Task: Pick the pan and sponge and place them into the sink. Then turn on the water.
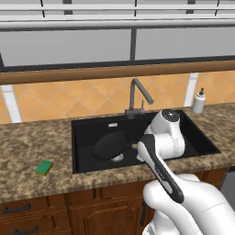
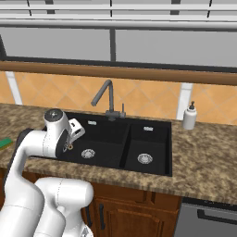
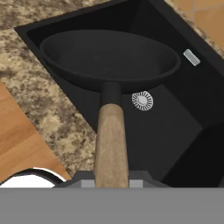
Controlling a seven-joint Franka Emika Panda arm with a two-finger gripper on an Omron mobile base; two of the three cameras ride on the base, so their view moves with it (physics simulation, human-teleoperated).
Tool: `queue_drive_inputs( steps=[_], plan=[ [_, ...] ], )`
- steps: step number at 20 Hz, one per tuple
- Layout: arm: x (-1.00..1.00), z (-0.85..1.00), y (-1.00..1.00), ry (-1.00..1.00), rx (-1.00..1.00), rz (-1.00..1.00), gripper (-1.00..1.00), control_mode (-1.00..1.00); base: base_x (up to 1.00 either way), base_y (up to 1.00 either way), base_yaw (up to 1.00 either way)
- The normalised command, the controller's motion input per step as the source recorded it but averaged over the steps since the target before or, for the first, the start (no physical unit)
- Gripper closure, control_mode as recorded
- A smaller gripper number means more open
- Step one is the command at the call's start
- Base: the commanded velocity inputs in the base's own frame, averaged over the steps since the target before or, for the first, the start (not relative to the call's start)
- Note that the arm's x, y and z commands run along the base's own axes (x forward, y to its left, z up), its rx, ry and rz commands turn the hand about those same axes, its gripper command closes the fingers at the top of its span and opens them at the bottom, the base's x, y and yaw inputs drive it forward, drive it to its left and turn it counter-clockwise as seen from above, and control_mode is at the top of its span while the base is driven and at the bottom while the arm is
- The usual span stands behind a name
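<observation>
My gripper [image 3: 111, 178] is shut on the light wooden handle [image 3: 110, 140] of the black pan [image 3: 109, 54]. The pan [image 1: 111, 145] hangs inside the wide left basin of the black sink [image 1: 85, 137], just over the round silver drain [image 3: 142, 100]. I cannot tell whether the pan touches the basin floor. The green and yellow sponge [image 1: 44, 167] lies on the granite counter left of the sink, apart from the arm; its green edge [image 2: 4, 143] shows at the far left. No water falls from the dark gooseneck faucet [image 1: 136, 94].
A white soap dispenser [image 1: 198, 102] stands on the counter at the back right of the sink. The narrower right basin [image 2: 146, 148] holds only its drain. Wooden cabinet fronts [image 1: 27, 215] run under the counter edge.
</observation>
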Motion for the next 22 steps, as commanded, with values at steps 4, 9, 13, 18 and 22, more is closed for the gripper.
queue_drive_inputs(
  steps=[4, 9, 13, 18, 22],
  plan=[
    [0.08, -0.31, 0.08, 0.02, -0.02, 0.14, 1.00, -1.00, 0.00, 0.00, 0.00],
    [0.38, -0.02, 0.00, 0.00, 0.00, 0.06, 1.00, -1.00, 0.00, 0.00, 0.00],
    [0.46, -0.03, 0.00, 0.00, 0.00, 0.04, 1.00, -1.00, 0.00, 0.00, 0.00],
    [0.46, -0.30, 0.19, 0.04, -0.04, 0.06, 1.00, -1.00, 0.00, 0.00, 0.00],
    [0.18, -0.43, 0.29, 0.10, -0.04, 0.00, 1.00, -1.00, 0.00, 0.00, 0.00]
  ],
)
